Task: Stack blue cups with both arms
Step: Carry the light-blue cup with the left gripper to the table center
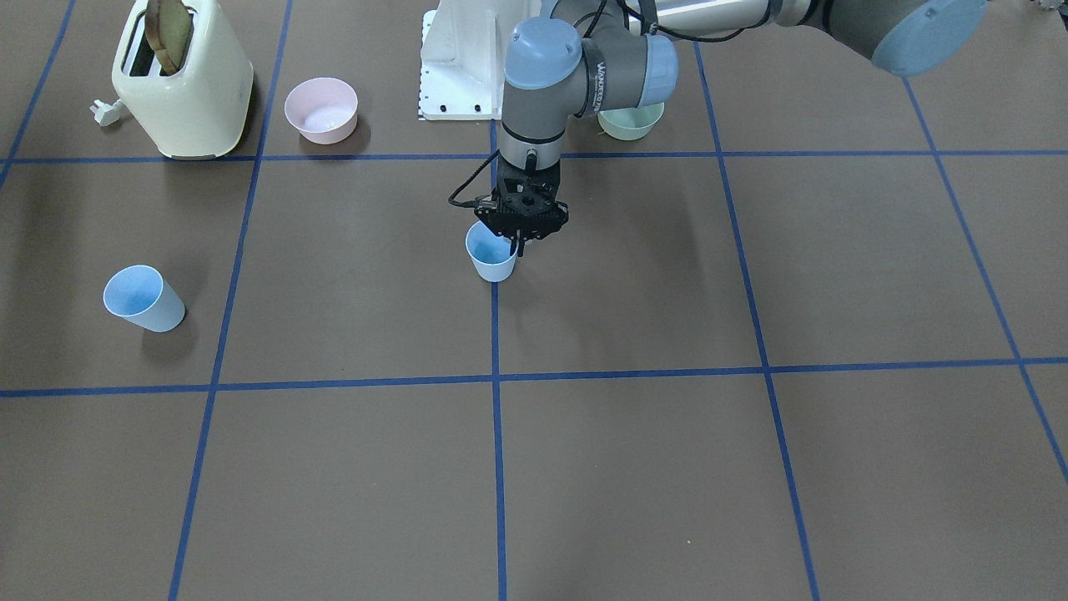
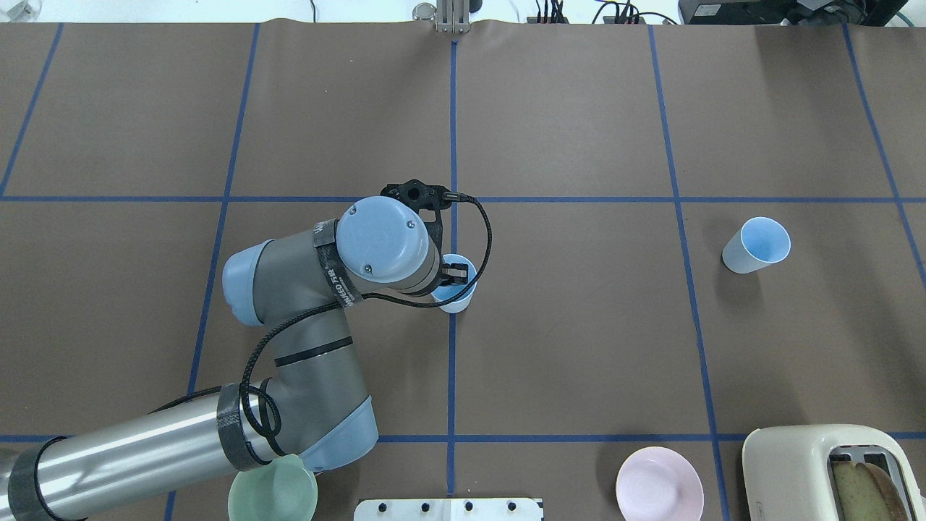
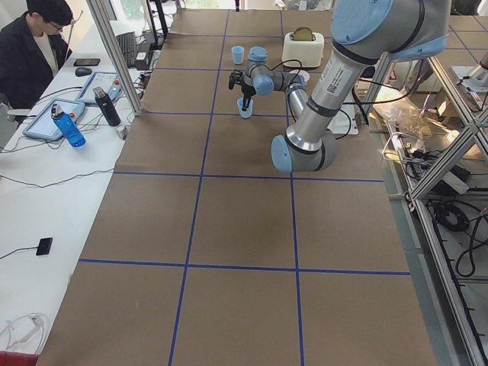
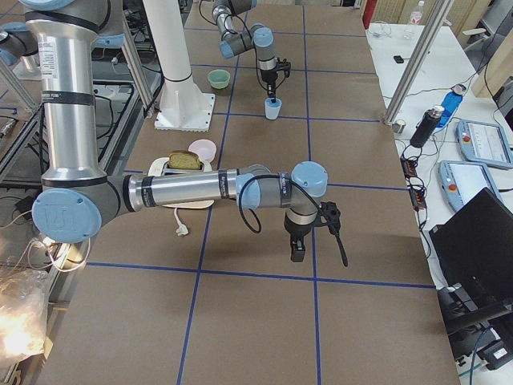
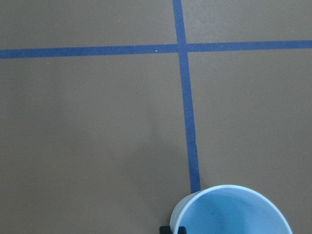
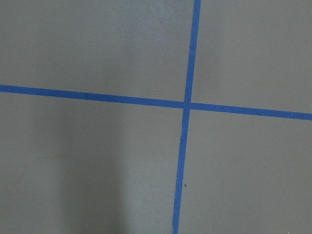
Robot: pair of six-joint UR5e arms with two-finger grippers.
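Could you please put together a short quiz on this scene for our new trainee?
1. True or false: the centre cup and the outlying cup are already stacked.
2. The gripper at the centre cup's rim belongs to: A. the left arm; B. the right arm; C. an operator.
3. What colour is the bowl beside the toaster?

Key: 1. False, they stand well apart on the table. 2. A. 3. Pink.
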